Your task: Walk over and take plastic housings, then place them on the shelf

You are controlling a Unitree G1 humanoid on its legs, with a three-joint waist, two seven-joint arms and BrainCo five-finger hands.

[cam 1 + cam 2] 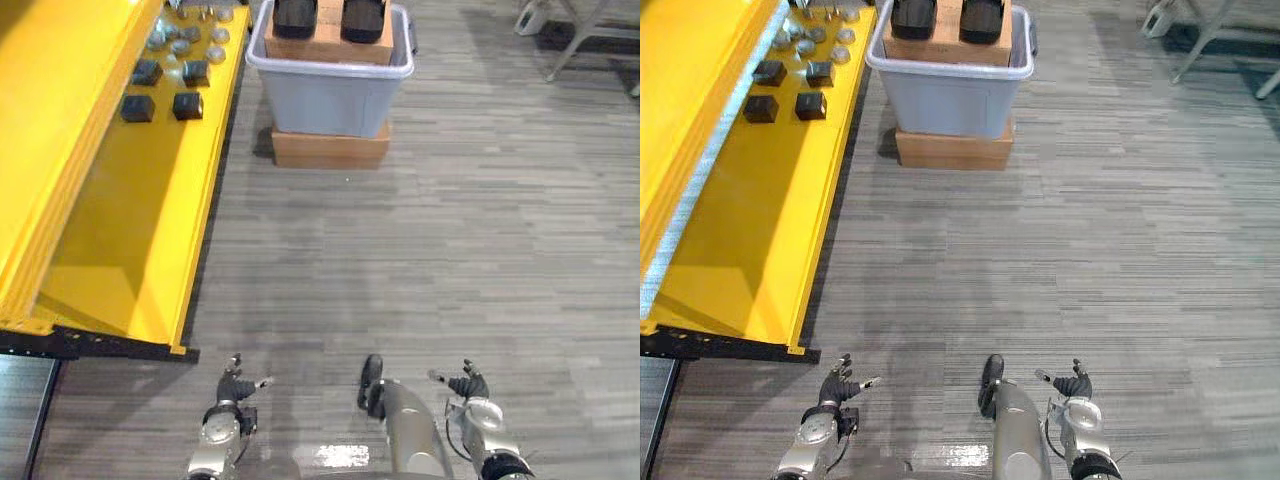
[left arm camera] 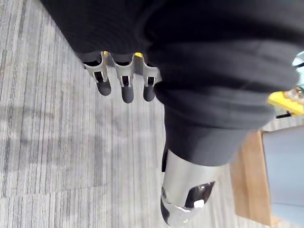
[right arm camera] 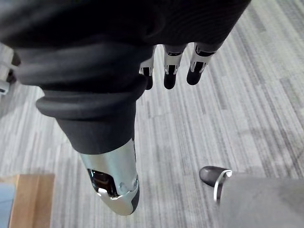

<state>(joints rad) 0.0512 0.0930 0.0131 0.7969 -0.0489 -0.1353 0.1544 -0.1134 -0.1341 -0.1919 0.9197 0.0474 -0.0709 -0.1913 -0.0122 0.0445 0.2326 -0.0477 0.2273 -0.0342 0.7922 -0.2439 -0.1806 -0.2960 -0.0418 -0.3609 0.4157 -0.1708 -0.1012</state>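
Observation:
Two black plastic housings point(image 1: 295, 17) point(image 1: 363, 18) lie on a cardboard insert inside a grey bin point(image 1: 330, 92) far ahead. The bin stands on a flat cardboard box point(image 1: 330, 148). To the left runs the yellow shelf point(image 1: 130, 240), with several black blocks point(image 1: 137, 107) and grey round parts point(image 1: 185, 40) at its far end. My left hand point(image 1: 232, 392) and right hand point(image 1: 468, 385) hang low near me over the floor, far from the bin. Both are open and empty, with straight fingers point(image 2: 123, 88) point(image 3: 171, 71) in the wrist views.
Grey carpet stretches between me and the bin. The shelf's near corner point(image 1: 180, 348) juts out at the left, with a black frame beneath it. White furniture legs point(image 1: 580, 35) stand at the far right.

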